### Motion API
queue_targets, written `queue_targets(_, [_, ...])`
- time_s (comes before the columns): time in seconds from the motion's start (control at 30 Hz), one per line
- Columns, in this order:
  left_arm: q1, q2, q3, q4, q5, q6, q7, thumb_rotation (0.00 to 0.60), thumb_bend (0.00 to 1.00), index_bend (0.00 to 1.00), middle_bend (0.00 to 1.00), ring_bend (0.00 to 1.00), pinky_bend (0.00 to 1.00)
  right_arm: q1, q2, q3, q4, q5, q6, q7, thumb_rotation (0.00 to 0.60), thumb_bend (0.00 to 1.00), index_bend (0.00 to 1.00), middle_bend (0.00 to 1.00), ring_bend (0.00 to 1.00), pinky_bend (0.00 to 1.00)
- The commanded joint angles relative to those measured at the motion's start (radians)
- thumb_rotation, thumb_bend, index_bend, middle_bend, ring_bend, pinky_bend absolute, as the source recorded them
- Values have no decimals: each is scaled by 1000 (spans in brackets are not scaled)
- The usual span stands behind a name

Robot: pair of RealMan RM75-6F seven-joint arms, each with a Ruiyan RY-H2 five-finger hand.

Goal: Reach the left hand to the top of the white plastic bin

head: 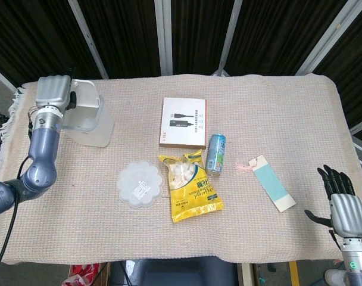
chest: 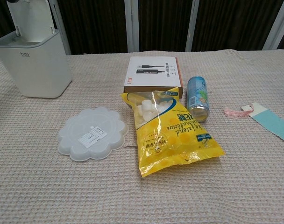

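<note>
The white plastic bin [head: 91,124] stands at the table's back left with its flip lid [head: 86,90] raised; the chest view shows the bin [chest: 37,65] and its lid [chest: 32,18] at the upper left. My left hand [head: 53,92] hovers at the bin's top, its grey back covering the left side of the rim and lid. Its fingers are hidden against the dark background, and whether it touches the bin cannot be made out. My right hand [head: 343,205] hovers at the front right corner, fingers spread, holding nothing.
Mid-table lie a white cable box [head: 183,122], a blue can [head: 216,154], a yellow marshmallow bag [head: 190,186] and a clear scalloped lid [head: 140,183]. A teal card with a pink tassel [head: 271,182] lies to the right.
</note>
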Motion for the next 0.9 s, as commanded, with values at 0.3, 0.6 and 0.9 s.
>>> queue_targets(0.3, [-46, -30, 42, 33, -62, -13, 13, 600, 633, 247, 1000, 965, 975, -4, 4, 2, -8, 7, 2, 6, 600, 148, 0, 0, 0, 0])
queue_targets(0.6, [-50, 49, 66, -58, -117, -20, 27, 600, 647, 305, 1000, 970, 978, -5, 4, -1, -12, 4, 2, 9, 600, 148, 0, 0, 0, 0])
queue_targets(0.9, [-48, 197, 102, -241, -159, -42, 43, 600, 647, 281, 1000, 970, 978, -6, 4, -1, -11, -1, 3, 22, 600, 148, 0, 0, 0, 0])
